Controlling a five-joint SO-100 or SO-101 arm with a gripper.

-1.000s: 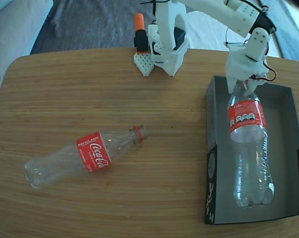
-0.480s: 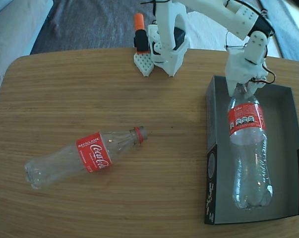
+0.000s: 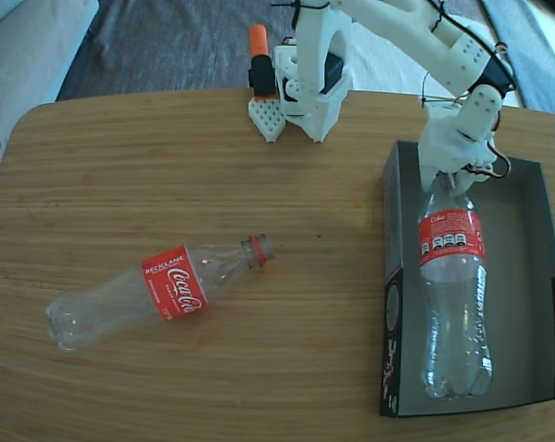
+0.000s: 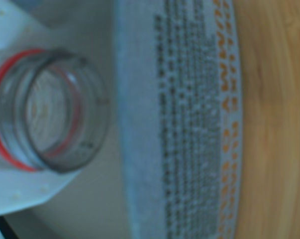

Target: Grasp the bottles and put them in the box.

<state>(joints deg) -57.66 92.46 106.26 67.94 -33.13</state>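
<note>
The fixed view looks down from high at the front of the table (image 3: 167,166), facing the arm base (image 3: 309,83) at the far edge. The wrist view sits very close, blurred. Both show the held bottle and box (image 3: 526,276).

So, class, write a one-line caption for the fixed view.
Gripper at the neck of one bottle in the box; another on the table.

One capless bottle (image 3: 453,295) in the box (image 3: 526,276), another (image 3: 157,287) on its side outside
</note>
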